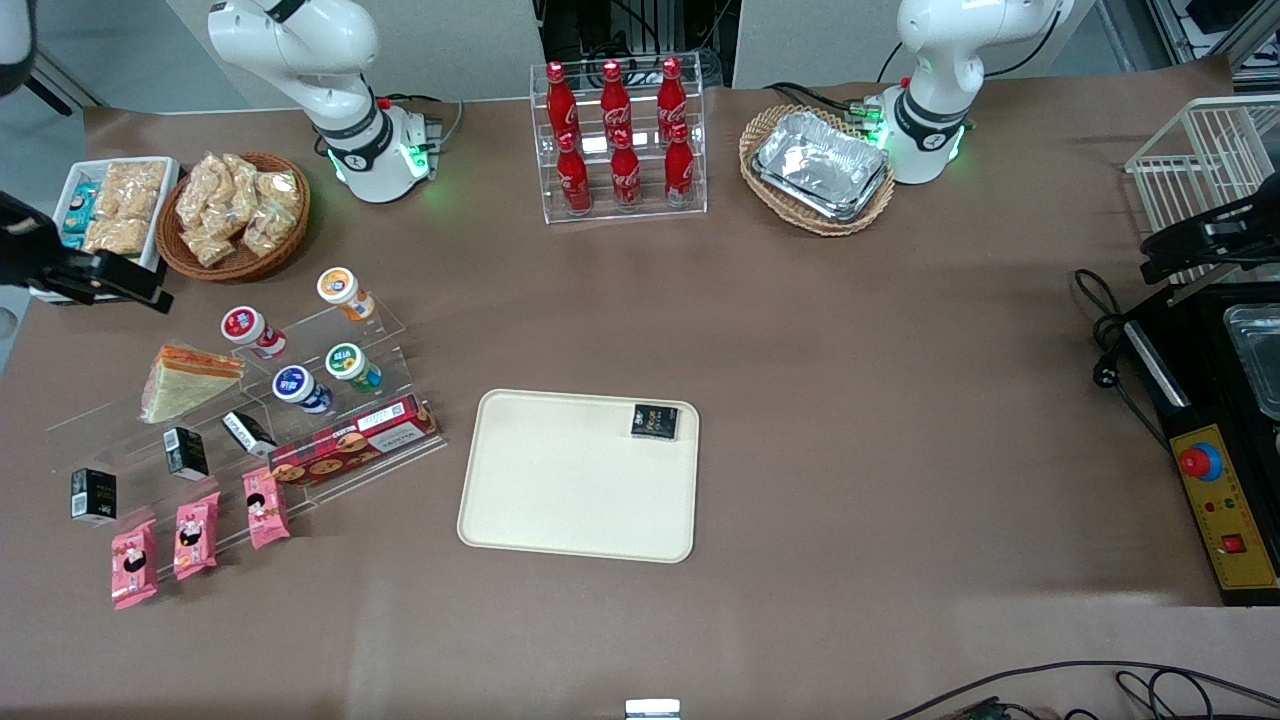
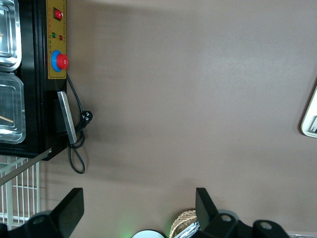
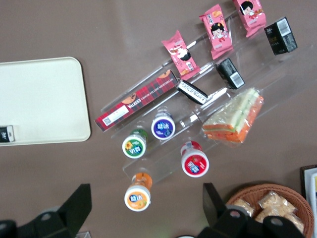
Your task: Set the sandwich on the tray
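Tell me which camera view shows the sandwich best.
The right wrist view: the sandwich fills more of it, its layers clear, gripper open above the table. The front view shows it smaller on the clear stand; the left wrist view shows none.

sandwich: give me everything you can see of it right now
The sandwich is a triangular wedge in clear wrap, pale bread with orange and green filling layers. It lies flat on the clear acrylic display steps, beside the red-lidded cup, not on the tray. Nothing grips it; the gripper hangs open above the steps.

Right arm's hand (image 3: pixel 146 206) hangs raised above the table, fingers spread wide apart, holding nothing
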`<move>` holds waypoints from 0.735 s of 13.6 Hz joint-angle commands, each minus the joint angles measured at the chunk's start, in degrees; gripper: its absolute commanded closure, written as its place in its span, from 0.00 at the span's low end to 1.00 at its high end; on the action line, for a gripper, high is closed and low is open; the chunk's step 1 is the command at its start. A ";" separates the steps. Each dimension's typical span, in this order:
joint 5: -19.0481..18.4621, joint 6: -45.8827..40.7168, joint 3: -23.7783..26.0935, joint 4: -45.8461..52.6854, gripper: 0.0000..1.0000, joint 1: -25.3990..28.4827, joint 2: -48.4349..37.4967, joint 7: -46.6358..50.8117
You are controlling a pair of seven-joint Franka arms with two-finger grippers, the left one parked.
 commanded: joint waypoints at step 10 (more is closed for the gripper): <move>-5.22 3.41 -0.12 1.10 0.00 1.14 1.86 0.59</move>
